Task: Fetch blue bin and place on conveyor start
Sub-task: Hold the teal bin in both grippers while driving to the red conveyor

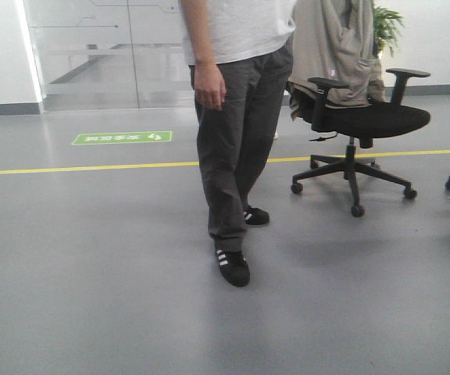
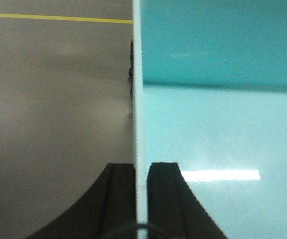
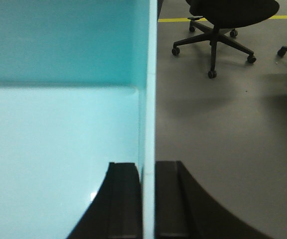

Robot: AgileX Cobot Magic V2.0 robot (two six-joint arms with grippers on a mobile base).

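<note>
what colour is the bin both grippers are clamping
Pale aqua-blue, plain with no pattern; the bin shows best in the right wrist view.

The blue bin (image 2: 223,124) is pale aqua, the floor (image 1: 92,273) grey with a yellow line (image 1: 92,168).

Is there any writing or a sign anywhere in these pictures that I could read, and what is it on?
On the green floor sticker: white characters, too small and blurred to read.
On the blue bin: no text on the parts shown.
No other writing shows in any view.
</note>
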